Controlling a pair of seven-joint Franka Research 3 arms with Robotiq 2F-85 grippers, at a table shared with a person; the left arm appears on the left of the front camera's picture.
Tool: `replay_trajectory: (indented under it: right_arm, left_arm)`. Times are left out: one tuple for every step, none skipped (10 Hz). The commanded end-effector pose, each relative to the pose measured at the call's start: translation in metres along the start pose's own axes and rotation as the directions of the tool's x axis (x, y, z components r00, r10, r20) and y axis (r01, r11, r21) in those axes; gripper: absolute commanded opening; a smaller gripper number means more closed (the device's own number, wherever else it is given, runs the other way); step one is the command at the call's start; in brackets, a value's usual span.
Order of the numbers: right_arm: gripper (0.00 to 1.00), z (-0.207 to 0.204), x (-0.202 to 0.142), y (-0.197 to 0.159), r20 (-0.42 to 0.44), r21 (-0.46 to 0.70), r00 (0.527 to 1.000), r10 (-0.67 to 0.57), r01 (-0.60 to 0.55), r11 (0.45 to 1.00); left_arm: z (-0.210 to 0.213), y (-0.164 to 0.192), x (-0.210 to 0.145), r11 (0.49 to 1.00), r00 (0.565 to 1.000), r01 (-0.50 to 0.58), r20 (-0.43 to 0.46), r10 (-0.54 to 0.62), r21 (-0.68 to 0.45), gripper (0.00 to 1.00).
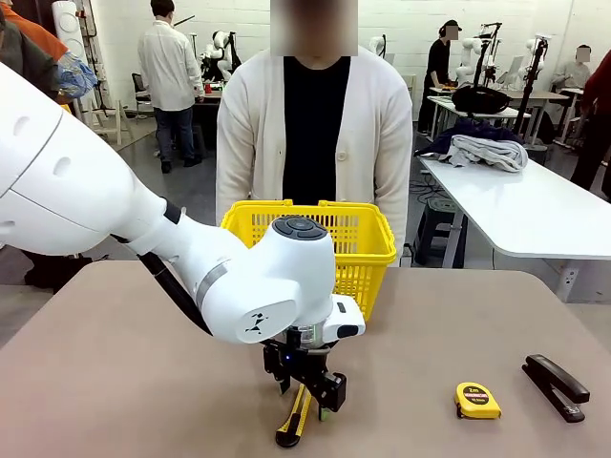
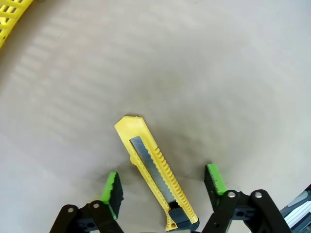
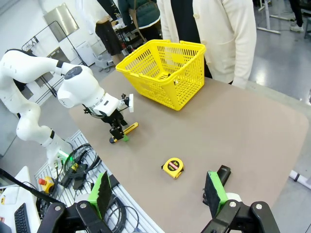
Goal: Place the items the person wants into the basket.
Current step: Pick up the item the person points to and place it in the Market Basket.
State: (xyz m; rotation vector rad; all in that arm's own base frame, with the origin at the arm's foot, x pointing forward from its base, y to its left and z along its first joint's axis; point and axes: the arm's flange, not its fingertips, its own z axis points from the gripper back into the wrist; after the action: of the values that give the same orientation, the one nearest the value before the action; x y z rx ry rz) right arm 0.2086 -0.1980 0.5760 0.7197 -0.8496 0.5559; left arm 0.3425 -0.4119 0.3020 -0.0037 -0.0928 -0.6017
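A yellow-and-black utility knife (image 1: pixel 296 422) (image 2: pixel 155 174) (image 3: pixel 128 129) lies flat on the tan table, near its front edge. My left gripper (image 1: pixel 304 401) (image 2: pixel 164 187) (image 3: pixel 118 136) is down over it. Its green pads (image 2: pixel 112 192) stand on either side of the knife's handle end, with a gap on each side, so it is open. The yellow basket (image 1: pixel 363 239) (image 3: pixel 165 63) (image 2: pixel 9 19) stands at the far edge, in front of the person (image 1: pixel 315 124) in a white cardigan. My right gripper (image 3: pixel 158 191) hangs high above the table, open and holding nothing.
A yellow tape measure (image 1: pixel 477 401) (image 3: pixel 173 167) and a black stapler (image 1: pixel 556 386) (image 3: pixel 221 174) lie on the table's right side. The left arm's bulky wrist (image 1: pixel 277 277) stands between the knife and the basket.
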Motion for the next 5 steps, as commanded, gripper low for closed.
replay_trajectory:
  right_arm:
    - [1.0,-0.0009,0.0016,-0.0012,0.026,0.014,1.0,0.013,-0.013,1.0]
    - [1.0,-0.0009,0.0016,-0.0012,0.026,0.014,1.0,0.013,-0.013,1.0]
    - [1.0,-0.0009,0.0016,-0.0012,0.026,0.014,1.0,0.013,-0.013,1.0]
    - [1.0,-0.0009,0.0016,-0.0012,0.026,0.014,1.0,0.013,-0.013,1.0]
    - [1.0,-0.0009,0.0016,-0.0012,0.026,0.014,1.0,0.013,-0.013,1.0]
  left_arm:
    - [-0.0031,-0.0038,0.0051,0.999,0.999,-0.034,0.031,0.033,0.026,0.29]
    - [-0.0021,-0.0035,0.0049,0.999,0.999,-0.037,0.034,0.036,0.027,0.0]
    - [-0.0016,-0.0036,0.0057,0.999,0.999,-0.041,0.033,0.04,0.026,0.0]
    - [-0.0014,-0.0038,0.0058,0.999,0.999,-0.043,0.033,0.043,0.025,0.0]
    - [-0.0017,-0.0036,0.0059,0.999,0.999,-0.045,0.03,0.045,0.024,0.15]
